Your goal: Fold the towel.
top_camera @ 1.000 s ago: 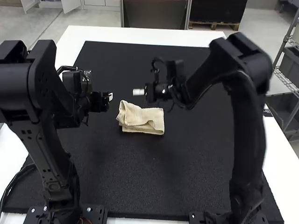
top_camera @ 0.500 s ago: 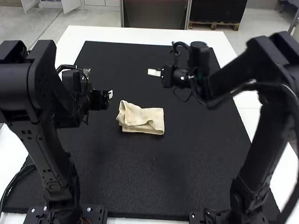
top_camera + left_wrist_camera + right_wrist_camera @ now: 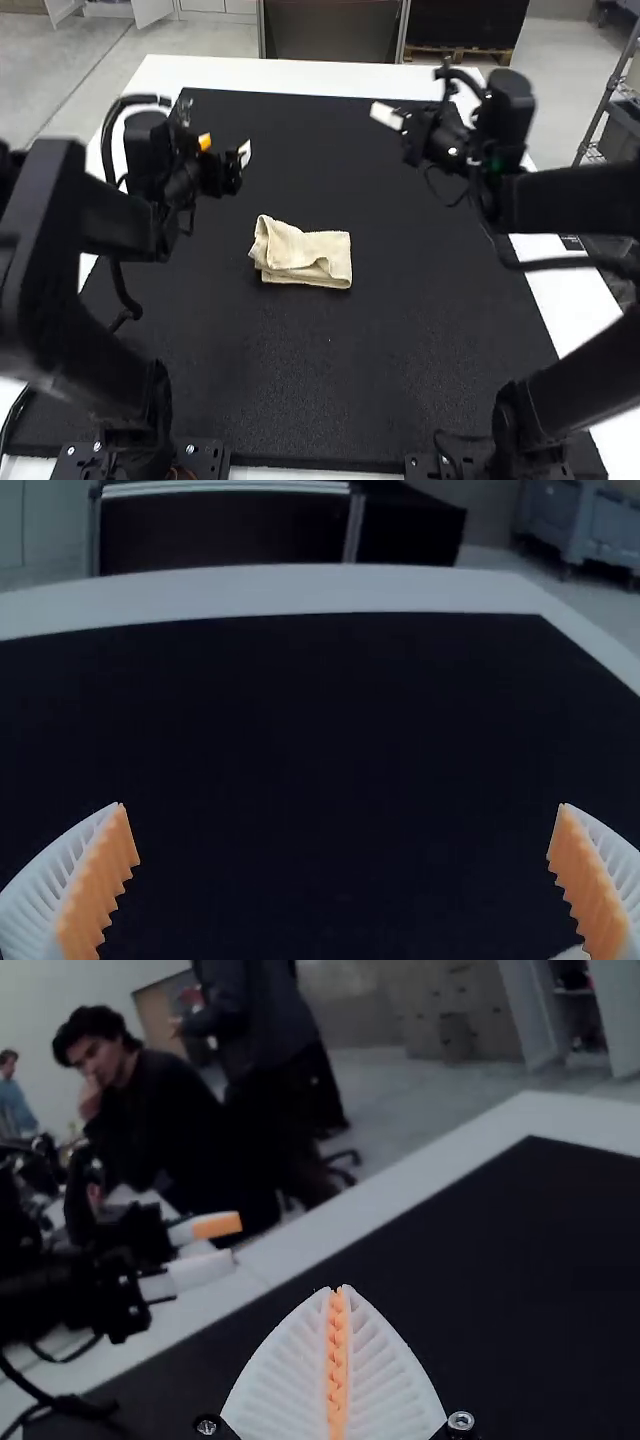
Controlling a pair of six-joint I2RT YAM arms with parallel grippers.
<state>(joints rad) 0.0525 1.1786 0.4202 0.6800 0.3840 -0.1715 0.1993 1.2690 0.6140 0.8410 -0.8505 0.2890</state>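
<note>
Both arms are matte black, with thick, rounded links and blocky joints. The left arm (image 3: 50,250), at the high view's 9 o'clock, carries a stout black cable (image 3: 107,150) looped along its wrist; its base plate (image 3: 212,460), at 7 o'clock, has small silvery bolts (image 3: 190,449) and reddish-orange wiring (image 3: 180,473). The right arm (image 3: 575,215), at 3 o'clock, has a curved black hose (image 3: 462,74) and a touch of green (image 3: 492,160) near its wrist. The left end effector (image 3: 225,150) and right end effector (image 3: 386,115) wear tapered white ribbed fingers (image 3: 290,1380) with toothed orange pads (image 3: 100,880); round silvery screws (image 3: 461,1421) flank the right pair.
</note>
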